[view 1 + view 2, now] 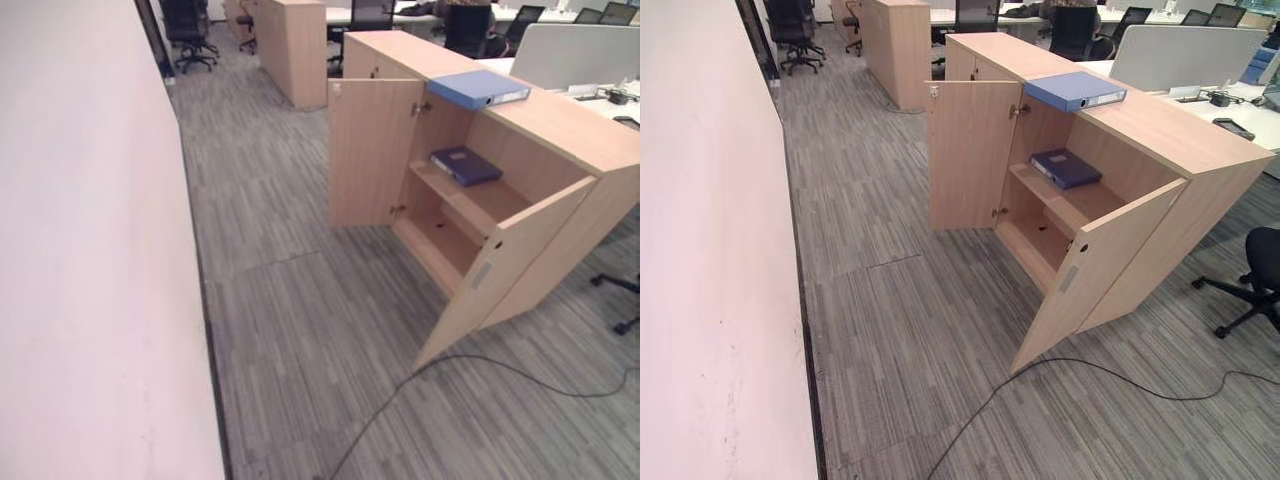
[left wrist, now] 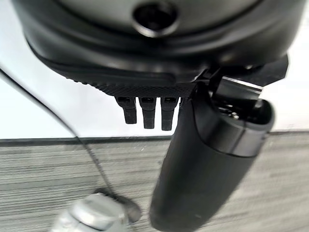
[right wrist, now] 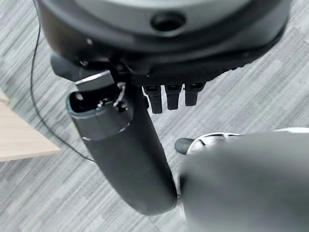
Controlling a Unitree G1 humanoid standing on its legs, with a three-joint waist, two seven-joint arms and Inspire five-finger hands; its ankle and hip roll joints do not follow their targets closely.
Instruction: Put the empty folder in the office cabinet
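Left hand (image 2: 193, 159) relaxed, empty | right hand (image 3: 125, 154) same | folder (image 1: 480, 88) atop open cabinet (image 1: 560, 130)

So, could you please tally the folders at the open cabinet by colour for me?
Light blue folder, lying on top of the cabinet: 1
Dark blue folder, lying on the upper shelf inside: 1
Total: 2 folders
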